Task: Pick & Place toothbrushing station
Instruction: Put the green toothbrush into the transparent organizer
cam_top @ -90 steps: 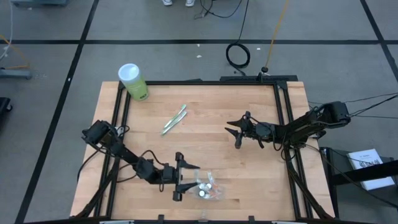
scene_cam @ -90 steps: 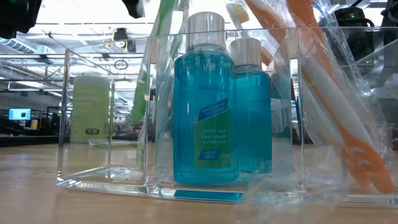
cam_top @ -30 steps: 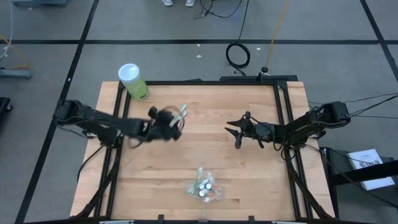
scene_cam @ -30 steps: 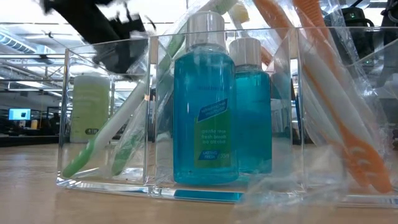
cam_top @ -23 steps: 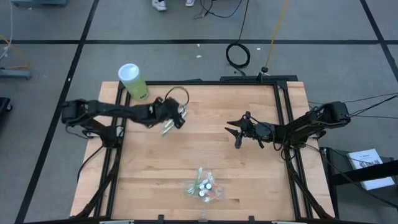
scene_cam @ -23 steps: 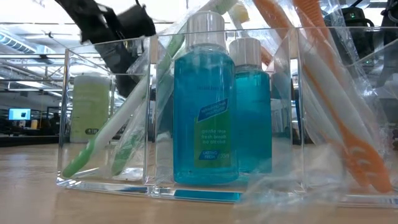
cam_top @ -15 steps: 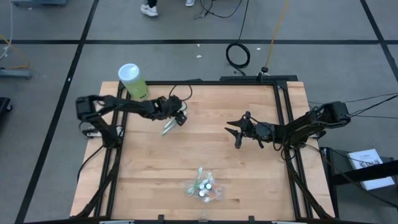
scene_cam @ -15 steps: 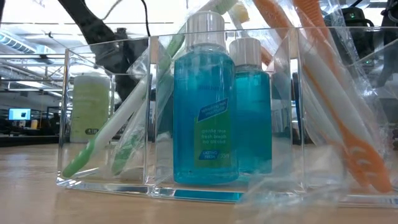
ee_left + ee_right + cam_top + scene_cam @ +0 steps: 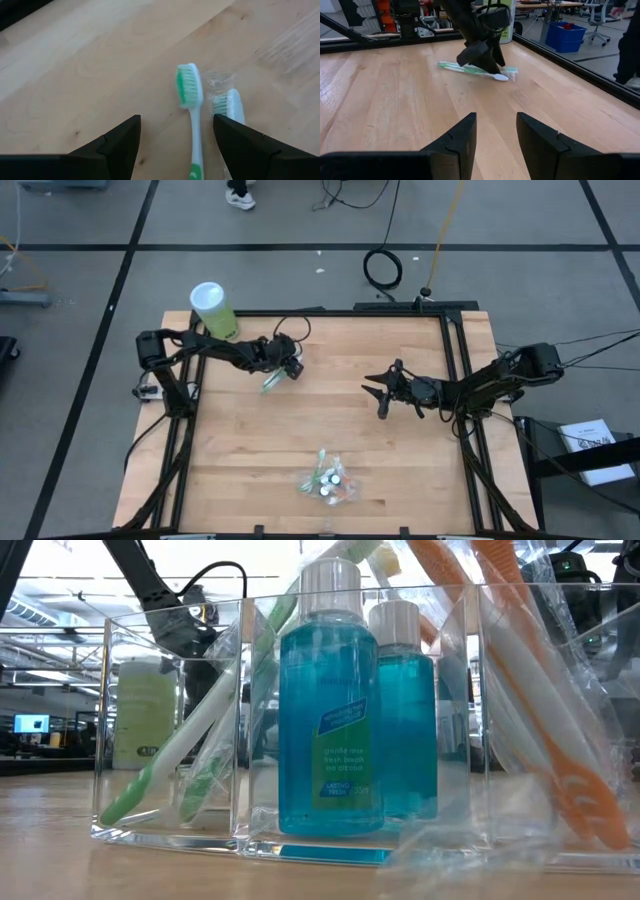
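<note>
Two green-white toothbrushes (image 9: 271, 381) lie flat side by side on the wood at the far left; one (image 9: 194, 115) is bare, the other (image 9: 229, 104) wears a clear wrapper. My left gripper (image 9: 290, 368) hangs open just over them, pointing steeply down, its fingers on either side of the bare brush's handle (image 9: 196, 165) without touching. The toothbrushing station, a clear box (image 9: 328, 482) near the front edge, holds two blue bottles (image 9: 335, 730), two green-white brushes (image 9: 175, 760) leaning in its left compartment, and two wrapped orange brushes (image 9: 560, 770). My right gripper (image 9: 380, 395) waits open at mid-right.
A green container with a white lid (image 9: 213, 310) stands at the table's far left corner, close behind the left arm. Black rails (image 9: 455, 380) run along the table's sides. Bare wood (image 9: 330, 420) lies between the loose brushes and the station.
My left gripper has swung toward the table's far edge and sunk onto the two loose toothbrushes, tipping more steeply down; its fingers have stayed open. The brushes have not moved.
</note>
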